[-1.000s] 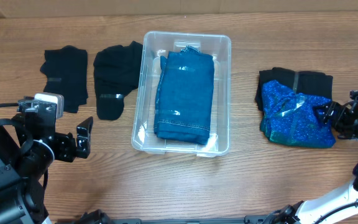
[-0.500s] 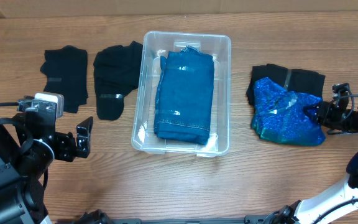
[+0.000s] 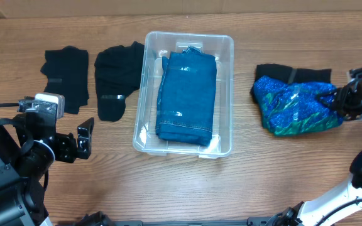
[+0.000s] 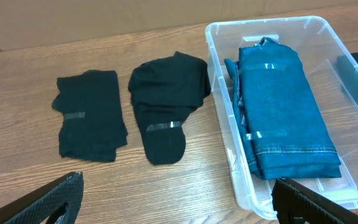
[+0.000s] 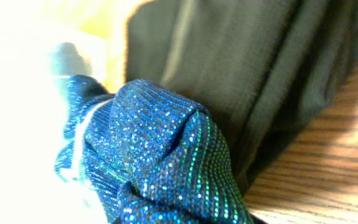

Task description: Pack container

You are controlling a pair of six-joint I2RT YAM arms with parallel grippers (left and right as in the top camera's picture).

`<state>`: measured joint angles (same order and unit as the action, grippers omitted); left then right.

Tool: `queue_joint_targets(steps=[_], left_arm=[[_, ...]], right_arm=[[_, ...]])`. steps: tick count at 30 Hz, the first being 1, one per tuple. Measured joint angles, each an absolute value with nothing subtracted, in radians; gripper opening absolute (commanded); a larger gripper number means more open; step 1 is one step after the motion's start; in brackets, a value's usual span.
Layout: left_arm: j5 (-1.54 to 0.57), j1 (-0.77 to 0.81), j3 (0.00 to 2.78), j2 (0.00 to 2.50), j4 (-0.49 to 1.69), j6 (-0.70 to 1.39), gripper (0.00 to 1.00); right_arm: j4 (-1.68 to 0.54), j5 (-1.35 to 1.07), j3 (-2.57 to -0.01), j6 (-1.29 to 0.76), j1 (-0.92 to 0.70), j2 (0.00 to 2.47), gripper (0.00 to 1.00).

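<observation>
wooden table (image 3: 263,176) holds the container (image 3: 189,36) between spread left gripper (image 3: 85,139) and right gripper (image 3: 343,102) pinching sparkly cloth (image 3: 294,107).

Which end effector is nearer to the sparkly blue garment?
Right. The right end effector holds the sparkly blue garment; the left end effector is far off, beyond the container.

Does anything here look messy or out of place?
The sparkly blue garment on the right looks crumpled and stretched toward the right claw, which seems to grip it; the jeans in the container lie neatly folded.
</observation>
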<state>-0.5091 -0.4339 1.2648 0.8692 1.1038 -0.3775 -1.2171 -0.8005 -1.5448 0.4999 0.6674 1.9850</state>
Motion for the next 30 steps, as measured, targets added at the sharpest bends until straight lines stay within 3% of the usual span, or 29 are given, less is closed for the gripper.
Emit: queue_joint_targets(steps=[11,22,23,24,25,28,30], left_arm=[[-0.509,-0.434,1.265,0.869,1.104,-0.377,1.0],[-0.509,-0.434,1.265,0.869,1.104,-0.377,1.0],[-0.509,-0.434,1.265,0.869,1.104,-0.377,1.0],[-0.509,-0.434,1.265,0.869,1.104,-0.377,1.0],[-0.509,-0.434,1.265,0.869,1.104,-0.377,1.0],[-0.509,-0.434,1.265,0.869,1.104,-0.377,1.0],[-0.509,-0.434,1.265,0.869,1.104,-0.377,1.0]], right_arm=[[-1.39,-0.811,-1.735,0.475,0.667,1.821,0.04],[-1.325,-0.862,-1.734,0.443,0.661,1.821,0.04],[-1.337,-0.859,-1.734,0.442,0.655,1.821,0.07],[-1.354,-0.844,-1.734,0.432,0.645,1.821,0.26],[-1.367,-0.81,-1.734,0.399,0.635,1.821,0.33],[-1.391,-0.669,-1.732,0.275,0.606,1.821,0.33],[-1.385,-0.611,-1.713,0.223,0.595,1.821,0.04]])
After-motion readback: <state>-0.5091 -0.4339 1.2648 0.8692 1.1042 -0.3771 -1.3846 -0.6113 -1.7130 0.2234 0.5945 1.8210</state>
